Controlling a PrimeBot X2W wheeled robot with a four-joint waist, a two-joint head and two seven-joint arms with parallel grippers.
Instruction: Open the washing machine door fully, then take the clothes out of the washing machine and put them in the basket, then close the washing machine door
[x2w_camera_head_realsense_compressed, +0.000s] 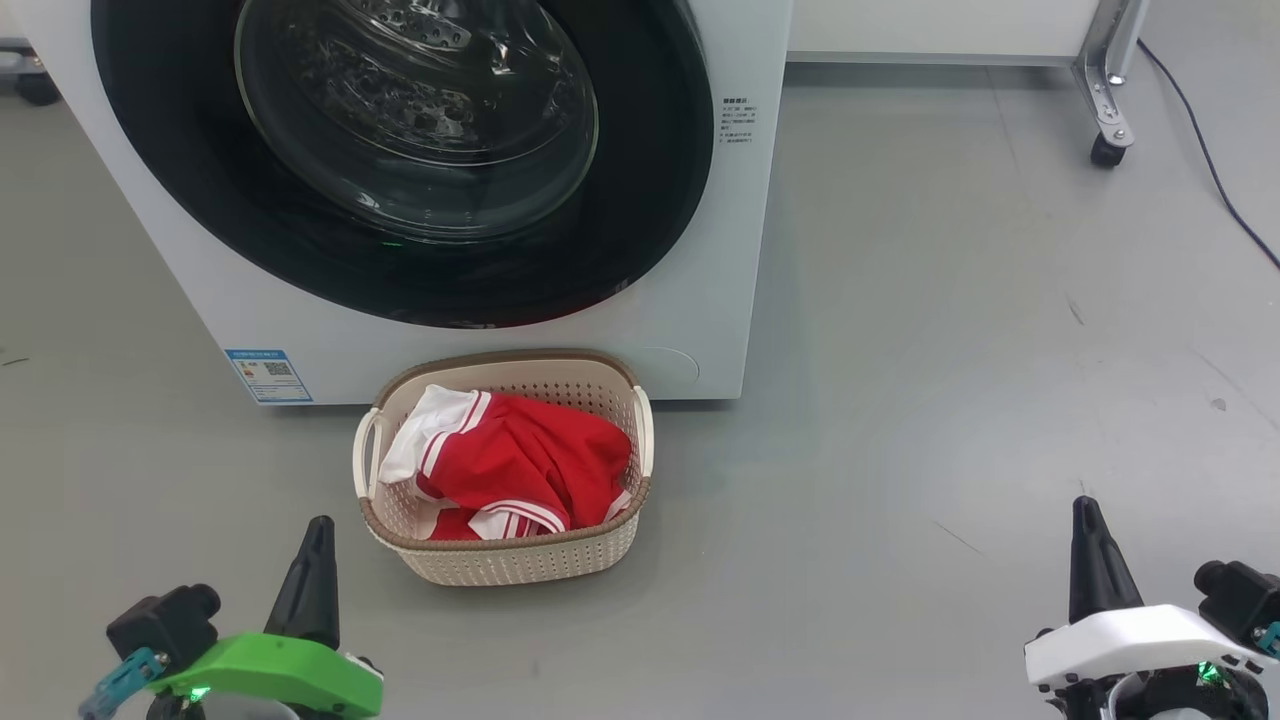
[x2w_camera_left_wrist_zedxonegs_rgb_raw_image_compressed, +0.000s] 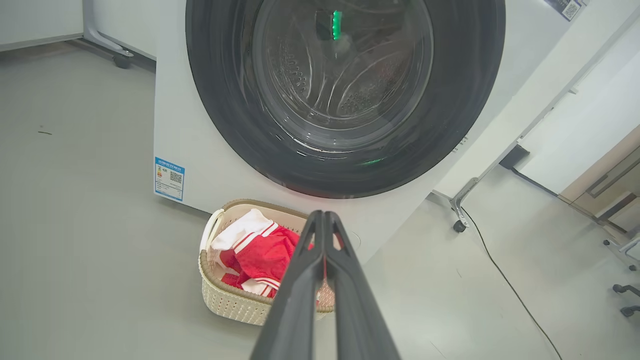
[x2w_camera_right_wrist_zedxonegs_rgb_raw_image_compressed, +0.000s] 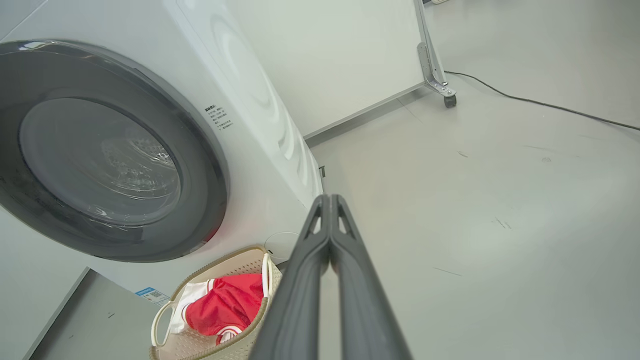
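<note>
The washing machine (x2w_camera_head_realsense_compressed: 700, 290) stands ahead with its round black-rimmed door (x2w_camera_head_realsense_compressed: 400, 150) shut flat against the front; steel drum holes show through the glass. The cream basket (x2w_camera_head_realsense_compressed: 510, 560) sits on the floor just before it, holding the red and white clothes (x2w_camera_head_realsense_compressed: 520, 460). My left gripper (x2w_camera_head_realsense_compressed: 320, 525) rests low left of the basket, shut and empty. My right gripper (x2w_camera_head_realsense_compressed: 1085, 505) rests far to the right, shut and empty. In the left wrist view the closed fingers (x2w_camera_left_wrist_zedxonegs_rgb_raw_image_compressed: 322, 215) point at the basket (x2w_camera_left_wrist_zedxonegs_rgb_raw_image_compressed: 230, 300) and door (x2w_camera_left_wrist_zedxonegs_rgb_raw_image_compressed: 345, 95). The right wrist view's fingertips (x2w_camera_right_wrist_zedxonegs_rgb_raw_image_compressed: 329, 197) touch beside the basket (x2w_camera_right_wrist_zedxonegs_rgb_raw_image_compressed: 210, 345).
Grey floor (x2w_camera_head_realsense_compressed: 950, 400) spreads wide to the right of the machine. A wheeled metal frame leg (x2w_camera_head_realsense_compressed: 1105, 110) and a black cable (x2w_camera_head_realsense_compressed: 1210, 170) lie at the far right. A blue label (x2w_camera_head_realsense_compressed: 268, 375) marks the machine's lower left front.
</note>
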